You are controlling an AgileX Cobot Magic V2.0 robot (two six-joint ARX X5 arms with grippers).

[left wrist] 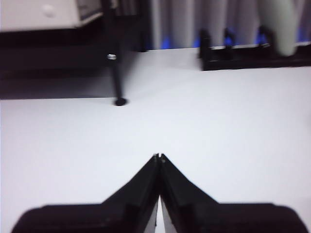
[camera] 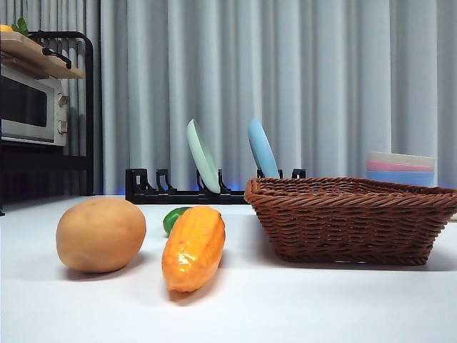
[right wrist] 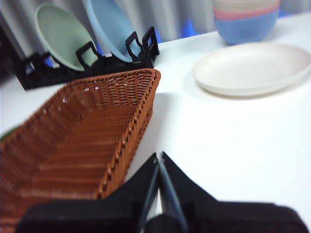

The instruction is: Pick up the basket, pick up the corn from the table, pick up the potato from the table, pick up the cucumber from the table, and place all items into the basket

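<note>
While both grippers, left (left wrist: 159,156) and right (right wrist: 159,155), are sitting clenched on nothing, I'm seeing the basket (camera: 350,214) empty, with potato (camera: 101,234), corn (camera: 193,246) and cucumber (camera: 173,216) (3 items) lying beside it on the table (camera: 300,307).

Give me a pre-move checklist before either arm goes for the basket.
1. Dark-brown woven wicker basket upright on the white table: ok.
2. Basket interior free of items: ok, by the right wrist view.
3. Right gripper beside the basket rim, jaws shut, must open first: not ok.
4. Left gripper over bare table, jaws shut: not ok for grasping.
5. Glossy orange corn and tan potato lying apart from the basket: ok.
6. Dark-green cucumber reachable: cannot tell, mostly hidden behind the corn.
</note>
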